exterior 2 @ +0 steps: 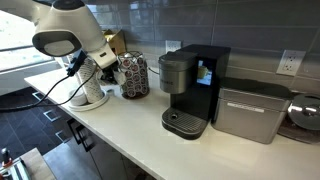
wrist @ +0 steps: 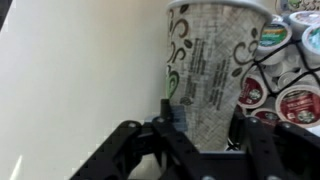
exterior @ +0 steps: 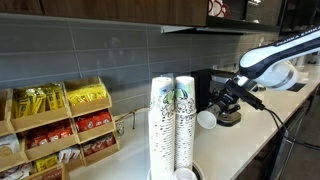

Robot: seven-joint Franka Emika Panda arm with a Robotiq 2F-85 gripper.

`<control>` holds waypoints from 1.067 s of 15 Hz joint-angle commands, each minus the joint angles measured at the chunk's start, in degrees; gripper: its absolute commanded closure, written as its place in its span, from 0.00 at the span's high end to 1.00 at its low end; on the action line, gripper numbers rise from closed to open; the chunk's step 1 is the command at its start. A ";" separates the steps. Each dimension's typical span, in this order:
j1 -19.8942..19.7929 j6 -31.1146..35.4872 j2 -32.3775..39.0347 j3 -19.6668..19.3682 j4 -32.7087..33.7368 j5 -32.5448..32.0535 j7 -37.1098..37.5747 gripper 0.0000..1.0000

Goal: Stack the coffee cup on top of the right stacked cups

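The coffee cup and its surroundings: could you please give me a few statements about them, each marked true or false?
1. In the wrist view, the coffee cup lies between the fingers of the hand. True.
2. The coffee cup already sits on top of the right stacked cups. False: it is at the hand, apart from that column.
3. Coffee pods show beside the cup in the wrist view. True.
4. The wooden snack organizer holds only blue packets. False: its packets are yellow and red.
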 commanded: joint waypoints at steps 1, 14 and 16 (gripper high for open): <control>1.63 -2.14 -6.31 -2.13 -2.52 0.73 -11.13 0.29; 2.58 -0.54 -6.45 -2.21 0.09 2.50 -13.94 0.29; 4.73 -0.62 -8.83 -3.42 0.87 4.66 -19.18 0.29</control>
